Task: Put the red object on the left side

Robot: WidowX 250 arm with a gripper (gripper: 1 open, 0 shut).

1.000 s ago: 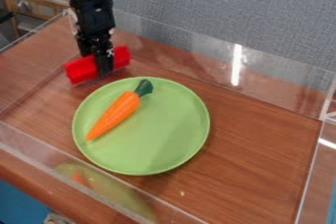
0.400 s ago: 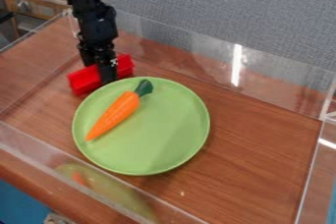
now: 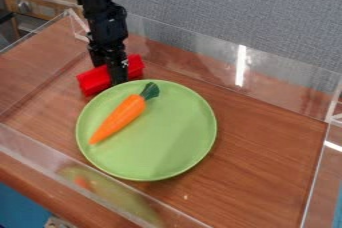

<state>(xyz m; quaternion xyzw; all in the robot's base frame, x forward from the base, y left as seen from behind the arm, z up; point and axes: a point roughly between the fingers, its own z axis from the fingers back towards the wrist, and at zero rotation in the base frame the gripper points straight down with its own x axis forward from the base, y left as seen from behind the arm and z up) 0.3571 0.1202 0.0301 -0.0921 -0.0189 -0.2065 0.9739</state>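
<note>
The bright red elongated plastic block (image 3: 110, 72) is clenched by the end effector (image 3: 112, 65); just beneath, the green round plate's (image 3: 187, 147) rim could be clipped if lowered here.

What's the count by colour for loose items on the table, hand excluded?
Red: 1, the red object, with the hand shut on it
Orange: 1, the carrot
Green: 1, the plate under the carrot
Total: 3
</note>
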